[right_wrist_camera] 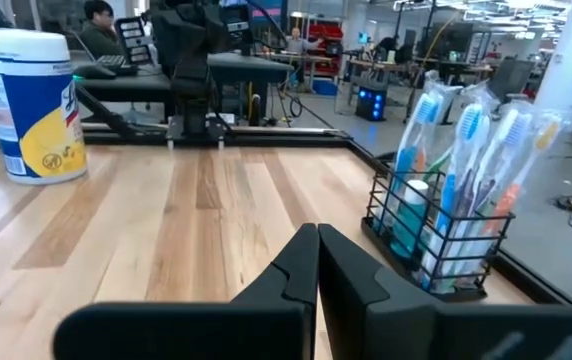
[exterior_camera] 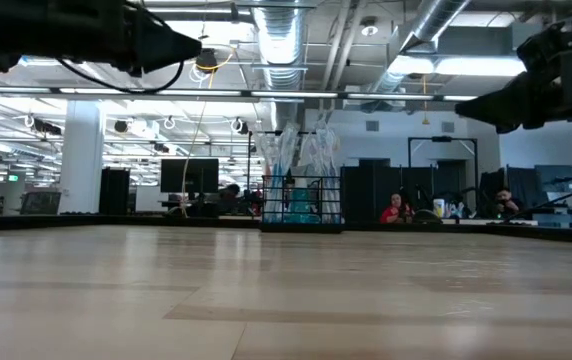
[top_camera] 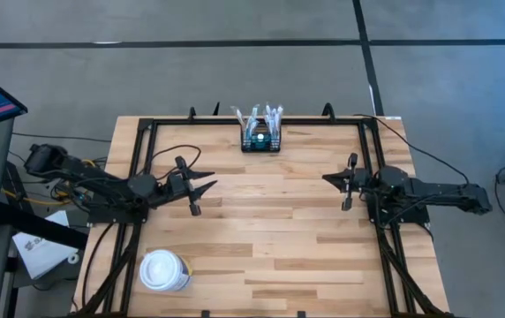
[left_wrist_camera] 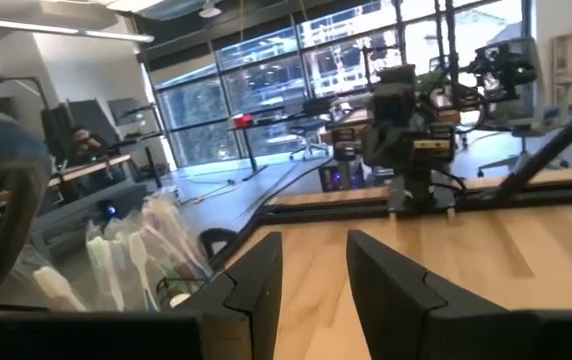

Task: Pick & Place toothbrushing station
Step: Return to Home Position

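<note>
The toothbrushing station [top_camera: 261, 137] is a small black wire box. It holds several toothbrushes in clear wrappers and stands on its base at the middle of the table's far edge. It also shows in the low view [exterior_camera: 301, 203] and in both wrist views [left_wrist_camera: 141, 265] [right_wrist_camera: 444, 225]. My left gripper [top_camera: 208, 187] hovers open over the table's left half, pointing toward the right side, with nothing between its fingers [left_wrist_camera: 313, 285]. My right gripper [top_camera: 326, 178] hovers shut over the right half, pointing left [right_wrist_camera: 318, 265], and holds nothing.
A white lidded canister [top_camera: 164, 270] with a blue and yellow label [right_wrist_camera: 28, 105] stands near the table's front left corner. A black frame [top_camera: 146, 124] runs along the table's far and side edges. Bare wood lies between the two grippers. People sit at desks in the room behind.
</note>
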